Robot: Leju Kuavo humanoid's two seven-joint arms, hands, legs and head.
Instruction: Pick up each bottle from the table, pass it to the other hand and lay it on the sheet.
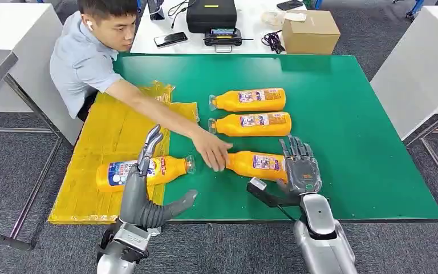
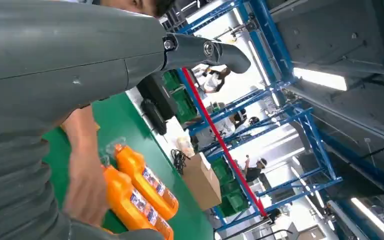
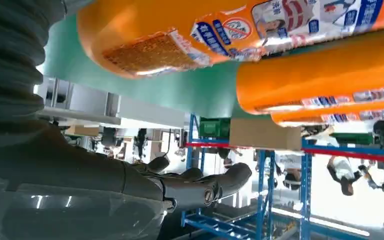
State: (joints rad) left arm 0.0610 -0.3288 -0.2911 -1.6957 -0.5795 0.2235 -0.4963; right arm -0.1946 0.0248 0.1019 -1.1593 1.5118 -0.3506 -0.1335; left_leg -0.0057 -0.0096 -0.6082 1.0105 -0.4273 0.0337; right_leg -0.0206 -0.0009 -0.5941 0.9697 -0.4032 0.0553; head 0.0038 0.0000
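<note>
On the green worktop (image 1: pixel 348 142) three orange bottles lie on their sides: two (image 1: pixel 250 100) (image 1: pixel 252 124) farther back, a third (image 1: pixel 256 163) just beside the right hand (image 1: pixel 301 168), whose fingers are spread, holding nothing. A person's hand (image 1: pixel 212 151) touches that third bottle's neck. Left of the worktop, a fourth bottle (image 1: pixel 165 169) lies on the yellow sheet (image 1: pixel 108 131), with the left hand (image 1: pixel 145 182) open over it.
</note>
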